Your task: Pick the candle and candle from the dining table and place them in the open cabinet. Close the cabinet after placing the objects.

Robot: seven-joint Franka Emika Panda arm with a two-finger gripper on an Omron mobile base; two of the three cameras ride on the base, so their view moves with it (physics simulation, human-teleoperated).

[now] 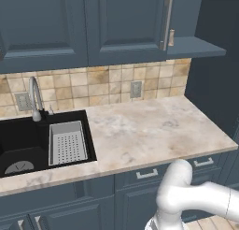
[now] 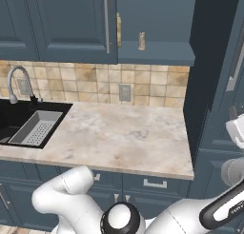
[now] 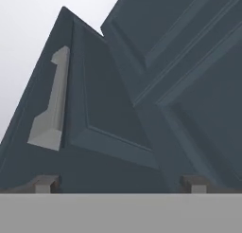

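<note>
On the left end of the counter (image 1: pixel 149 131) sits the black sink (image 1: pixel 28 145), and it has no part in this job. Up and to the right is the open cabinet (image 2: pixel 157 19). The stubby candle (image 1: pixel 171 37) stands on the left part of its blue shelf (image 1: pixel 200 47), close to the front edge. A thin stick (image 2: pixel 119 30) stands at the shelf's left edge, just beside the closed door's long handle (image 2: pixel 106 24). I think it is the other candle, but it is too small to be sure. So the putting away looks done, and the step now is to shut the cabinet. Further right, the open door (image 1: pixel 217 61) sticks out toward the robot. The hand view shows that door up close, with its silver bar handle (image 3: pixel 49 109) on the left. The gripper (image 3: pixel 119 184) has its jaws wide apart and holds nothing. To do this well, the hand should press flat on the door, near the handle side, far from the hinge. It should push slowly round the door's swing until the door meets the frame. A hard shove could shake the shelf and tip the candles over.
</note>
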